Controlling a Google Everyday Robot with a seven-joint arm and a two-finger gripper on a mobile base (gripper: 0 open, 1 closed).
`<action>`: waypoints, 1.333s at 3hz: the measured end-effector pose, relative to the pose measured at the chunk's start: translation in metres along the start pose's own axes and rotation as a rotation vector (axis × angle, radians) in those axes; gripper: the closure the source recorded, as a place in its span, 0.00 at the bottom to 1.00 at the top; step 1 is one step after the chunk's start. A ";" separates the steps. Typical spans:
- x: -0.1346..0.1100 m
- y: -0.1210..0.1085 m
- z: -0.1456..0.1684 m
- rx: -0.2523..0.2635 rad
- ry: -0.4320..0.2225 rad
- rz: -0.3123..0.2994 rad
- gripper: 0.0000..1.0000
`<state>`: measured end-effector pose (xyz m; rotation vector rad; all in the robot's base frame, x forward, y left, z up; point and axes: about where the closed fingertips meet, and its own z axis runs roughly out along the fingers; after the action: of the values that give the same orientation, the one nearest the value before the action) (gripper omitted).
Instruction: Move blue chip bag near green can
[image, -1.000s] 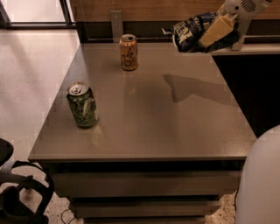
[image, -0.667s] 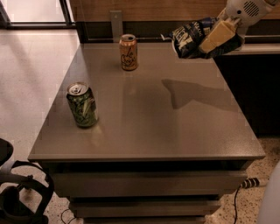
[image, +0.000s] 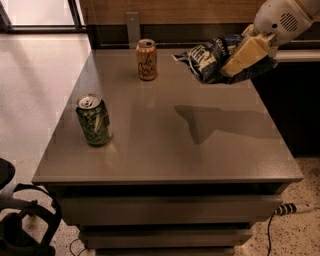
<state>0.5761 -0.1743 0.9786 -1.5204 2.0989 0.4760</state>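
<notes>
The blue chip bag (image: 209, 59), dark navy foil with white lettering, hangs in the air above the table's far right part. My gripper (image: 240, 59) is shut on its right side, with a tan finger (image: 246, 54) across it. The green can (image: 93, 120) stands upright near the table's left edge, well to the left of the bag and closer to the camera. The bag's shadow lies on the table under it.
An orange-tan can (image: 147, 60) stands upright at the far middle of the grey table (image: 165, 150). A dark counter is to the right. A wooden wall runs behind. A cable lies on the floor at lower right.
My gripper has carried the blue chip bag leftward and a little lower over the table. The cans have not moved.
</notes>
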 end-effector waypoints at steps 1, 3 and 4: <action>-0.010 0.029 0.011 -0.042 0.025 -0.027 1.00; -0.011 0.061 0.033 -0.063 0.082 -0.064 1.00; -0.024 0.065 0.047 -0.052 0.101 -0.083 1.00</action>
<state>0.5292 -0.1095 0.9535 -1.6856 2.1040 0.4348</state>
